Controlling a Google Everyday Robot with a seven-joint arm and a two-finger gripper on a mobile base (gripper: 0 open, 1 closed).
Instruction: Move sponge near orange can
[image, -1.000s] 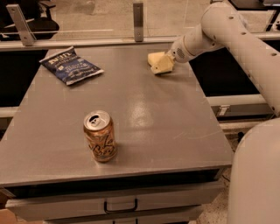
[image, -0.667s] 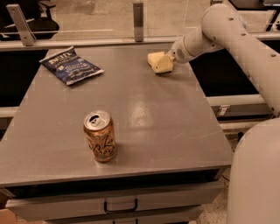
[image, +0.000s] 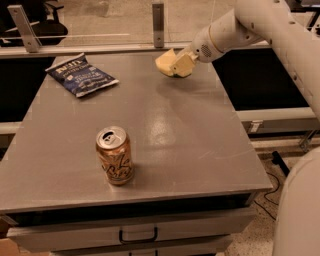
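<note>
Clamping the sponge in the gripper, fingers closed on its right end, and hanging over the far right part of the desk, seemingly just off the surface. Standing upright near the front edge, left of middle: the orange can, well apart from the sponge. Lying flat at the far left: a dark blue chip bag.

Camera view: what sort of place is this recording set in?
Probably an office or lab workspace: a grey table with a drawer, an office chair behind, speckled hard floor. The gripper holds the sponge over the table's far right.
</note>
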